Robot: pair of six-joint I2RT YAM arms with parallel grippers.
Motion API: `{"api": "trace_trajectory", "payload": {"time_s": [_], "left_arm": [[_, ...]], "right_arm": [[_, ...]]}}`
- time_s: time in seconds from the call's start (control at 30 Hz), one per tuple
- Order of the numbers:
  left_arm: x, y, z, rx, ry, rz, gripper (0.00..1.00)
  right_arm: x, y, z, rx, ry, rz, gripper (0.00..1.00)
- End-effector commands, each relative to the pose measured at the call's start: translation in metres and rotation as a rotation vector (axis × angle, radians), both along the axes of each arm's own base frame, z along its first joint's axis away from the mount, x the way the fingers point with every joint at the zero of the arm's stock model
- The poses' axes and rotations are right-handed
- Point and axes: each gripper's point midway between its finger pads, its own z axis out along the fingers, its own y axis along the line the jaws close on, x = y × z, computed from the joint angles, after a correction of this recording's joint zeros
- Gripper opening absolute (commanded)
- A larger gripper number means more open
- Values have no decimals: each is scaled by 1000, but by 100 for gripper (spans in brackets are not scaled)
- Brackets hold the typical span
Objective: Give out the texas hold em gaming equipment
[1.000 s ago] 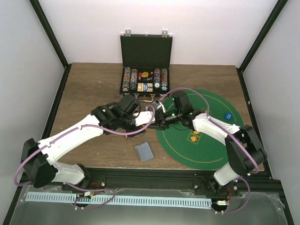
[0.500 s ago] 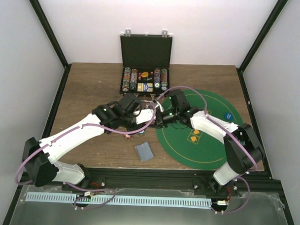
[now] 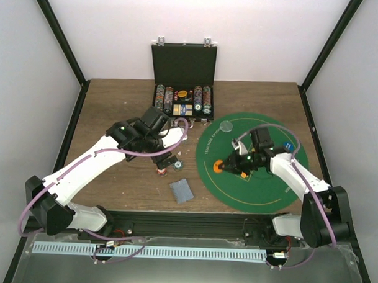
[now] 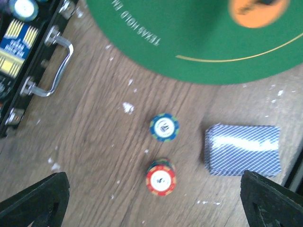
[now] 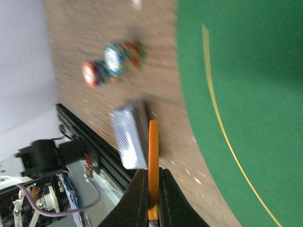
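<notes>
- The left hand hangs over the brown wooden desk, just left of centre in the top view. Its two black fingers are spread wide with nothing between them.
- Below it, in the middle of the left wrist view, a small stack of striped poker chips with a teal-rimmed one on top stands on the wood. A short stack of red striped poker chips stands just below it in the frame, near but not touching.
- A squared deck of grey-blue-backed playing cards lies to the right of the chips, toward the lower right of that view, on bare wood.
- The right hand is clamped on a large orange button disc, which shows edge-on between its fingers.
- In the top view this disc sits over the left part of the round green felt mat. It is held clear of the felt.
- A clear button disc lies at the mat's upper left rim, and a blue button disc lies toward its right side.
- The black hinged case stands open at the top centre of the desk, with rows of chips in its tray.
</notes>
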Motion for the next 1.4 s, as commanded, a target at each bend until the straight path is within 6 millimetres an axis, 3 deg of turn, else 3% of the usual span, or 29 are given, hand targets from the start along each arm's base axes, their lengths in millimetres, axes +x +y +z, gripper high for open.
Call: {"api": "trace_trajectory", "payload": {"time_s": [0.0, 0.1, 0.27, 0.37, 0.53, 0.87, 0.93, 1.0, 1.2, 1.37], "left_arm": [[12, 23, 6, 15, 9, 99, 100], [16, 27, 5, 22, 6, 121, 100], [15, 32, 1, 47, 7, 127, 100], [16, 33, -1, 53, 10, 130, 100], [16, 34, -3, 61, 15, 135, 100], [17, 36, -5, 75, 7, 140, 100], [19, 38, -5, 79, 1, 147, 100], [19, 39, -5, 83, 1, 153, 100], [18, 40, -6, 91, 7, 154, 100], [17, 41, -9, 97, 16, 151, 100]], "right_arm": [[-32, -21, -33, -152, 148, -43, 1], [-50, -17, -38, -116, 227, -8, 1], [-68, -30, -52, -196, 284, -21, 1], [-75, -21, -65, -124, 340, -29, 1], [-62, 13, -57, -13, 270, 59, 1], [-52, 19, -79, -9, 277, 104, 1], [-51, 25, -72, 39, 270, 125, 3], [-45, 26, -67, 40, 255, 117, 10], [-41, 1, -93, -196, 270, 88, 39], [-21, -18, -80, -361, 202, 36, 51]]}}
